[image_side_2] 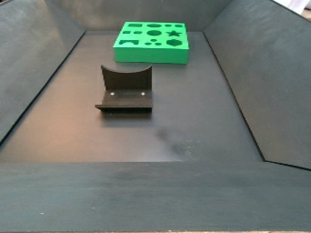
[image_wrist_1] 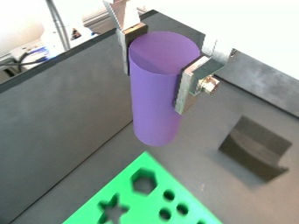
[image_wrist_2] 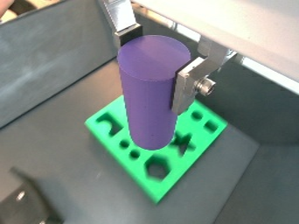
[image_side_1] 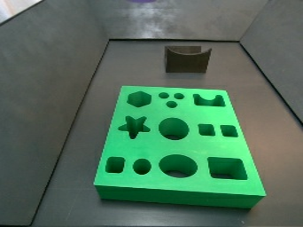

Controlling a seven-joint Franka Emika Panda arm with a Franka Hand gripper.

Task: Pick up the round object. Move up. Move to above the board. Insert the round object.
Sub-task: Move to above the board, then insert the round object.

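Note:
My gripper (image_wrist_1: 162, 59) is shut on the round object (image_wrist_1: 155, 105), a purple cylinder peg held upright between the silver fingers (image_wrist_1: 191, 84). Both wrist views show this grip (image_wrist_2: 158, 61), with the peg (image_wrist_2: 149, 105) hanging well above the floor. The green board (image_wrist_2: 107, 121) with its shaped holes lies flat below; in a wrist view only its corner (image_wrist_1: 126, 179) shows, beside the peg's lower end. Both side views show the whole board (image_side_1: 178, 194) (image_side_2: 152, 56). A sliver of purple (image_side_1: 142, 2) shows at the top edge of a side view; the gripper itself is out of both side views.
The dark fixture (image_side_2: 125, 88) stands on the dark floor apart from the board, and shows too in a side view (image_side_1: 187, 58) and a wrist view (image_wrist_1: 254, 147). Dark sloping walls (image_side_1: 48, 62) enclose the floor on all sides.

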